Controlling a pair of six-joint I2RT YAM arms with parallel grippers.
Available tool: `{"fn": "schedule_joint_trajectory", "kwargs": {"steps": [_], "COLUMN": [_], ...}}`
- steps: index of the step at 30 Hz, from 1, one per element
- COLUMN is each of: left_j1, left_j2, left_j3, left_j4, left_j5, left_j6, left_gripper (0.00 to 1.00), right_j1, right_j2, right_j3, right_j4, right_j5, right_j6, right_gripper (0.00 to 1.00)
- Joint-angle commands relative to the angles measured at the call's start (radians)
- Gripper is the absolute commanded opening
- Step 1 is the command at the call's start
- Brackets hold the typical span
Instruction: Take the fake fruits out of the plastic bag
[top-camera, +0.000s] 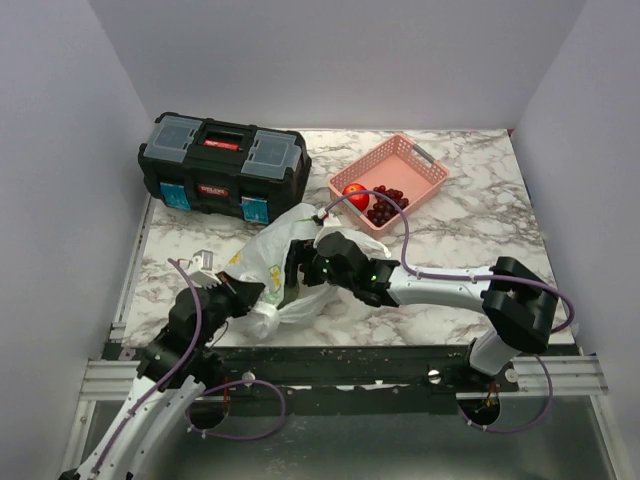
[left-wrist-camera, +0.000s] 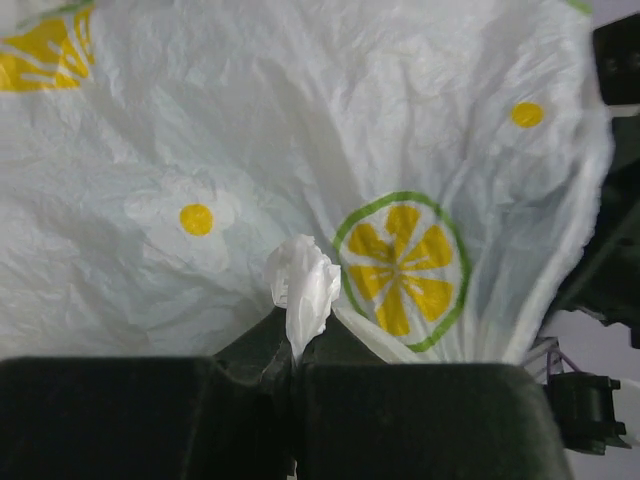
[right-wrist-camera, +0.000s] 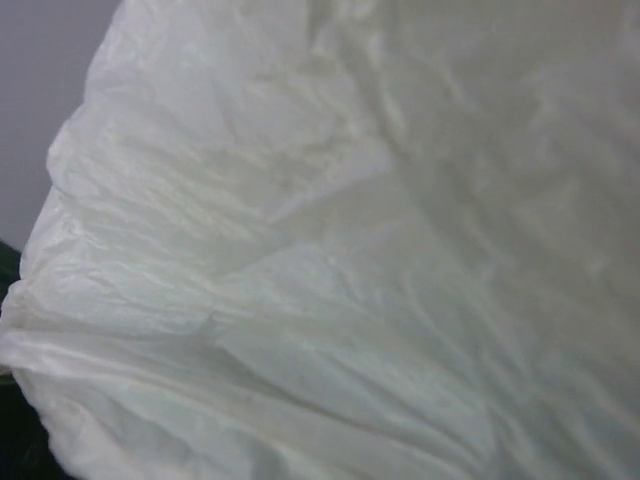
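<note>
Plastic bag (top-camera: 268, 240) clamped by left jaws; right jaws unclear. Apple (top-camera: 354, 190), grapes (top-camera: 385, 205) in pink basket (top-camera: 425, 160).

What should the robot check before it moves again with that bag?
1. Left fingers pinching the plastic bag: ok.
2. Apple and grapes in the pink basket: ok.
3. Melon spotted: cannot tell, only a greenish patch shows inside the bag.
4. Right gripper at the bag's mouth: ok.
5. Its fingers open: cannot tell; the right wrist view shows only plastic.
</note>
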Motion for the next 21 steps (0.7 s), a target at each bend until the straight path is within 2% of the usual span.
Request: {"fn": "schedule_joint_trajectory", "kwargs": {"steps": [1, 3, 7, 13, 17, 21], "left_j1": [-0.003, -0.003, -0.003, -0.003, -0.003, -0.003], "left_j2": [0.053, 0.080, 0.090, 0.051, 0.018, 0.012], "left_j3": [0.244, 0.331, 0.364, 0.325, 0.256, 0.189], "left_j4": [-0.068, -0.093, -0.103, -0.104, -0.124, -0.146], "left_j5": [-0.078, -0.118, -0.160, -0.135, -0.130, -0.184], "left_j6": [0.137, 0.194, 0.255, 0.231, 0.204, 0.136], "left_gripper": [0.00, 0.00, 0.00, 0.00, 0.00, 0.00], "right_j1": [0.000, 0.001, 0.000, 0.003, 0.067, 0.089], "right_j2": [0.007, 0.004, 0.007, 0.039, 0.038, 0.067], "right_j3": [0.013, 0.003, 0.016, 0.040, 0.007, -0.036], "right_j4": [0.003, 0.016, 0.017, -0.032, -0.039, -0.063], "right_j5": [0.031, 0.020, 0.001, -0.010, 0.063, 0.131], "right_j6": [-0.022, -0.029, -0.050, -0.066, -0.195, -0.271], "right_gripper": [0.82, 0.83, 0.85, 0.88, 0.90, 0.91]}}
